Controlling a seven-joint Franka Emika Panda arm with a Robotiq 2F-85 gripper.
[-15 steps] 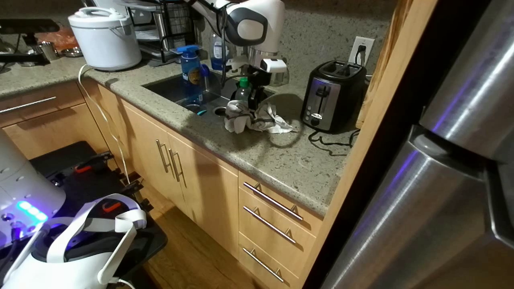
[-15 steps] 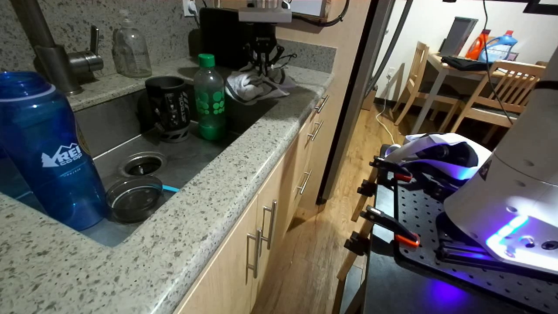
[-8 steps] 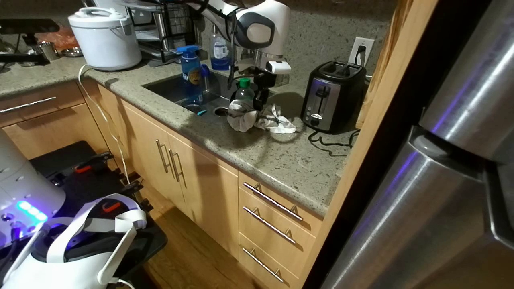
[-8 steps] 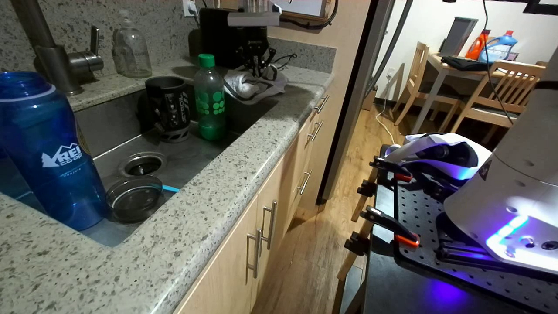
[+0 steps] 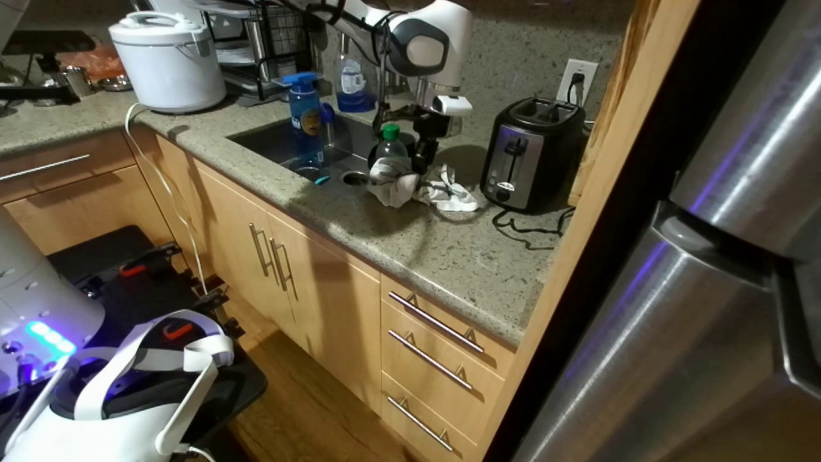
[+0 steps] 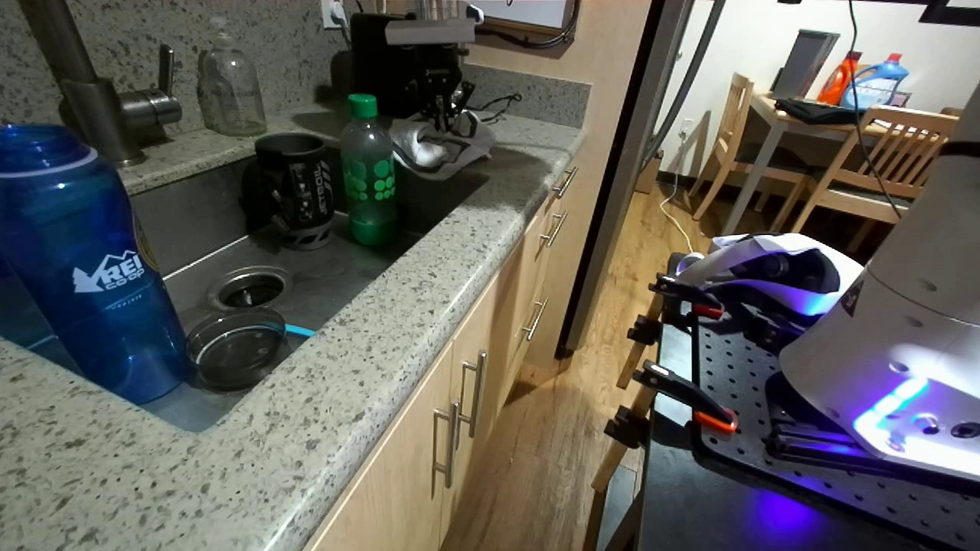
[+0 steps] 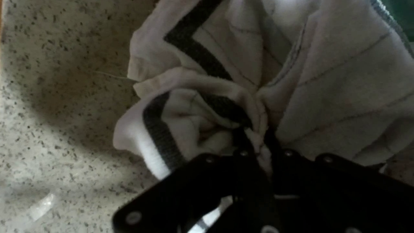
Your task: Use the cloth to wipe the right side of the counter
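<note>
On counter (image 5: 458, 256), cloth (image 5: 396, 183), lengthwise toward toaster (image 5: 533, 154)

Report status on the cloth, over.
Gripper shut on cloth. All bunched up on counter, beside sink. Toaster close by, might limit a wide sweep.

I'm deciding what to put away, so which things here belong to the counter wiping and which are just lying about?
Part of the wiping:
cloth, pinched in the gripper
counter

Not part of it:
toaster
white cooker
green-capped bottle, blue REI bottle and black Jetboil cup, all in the sink
</note>
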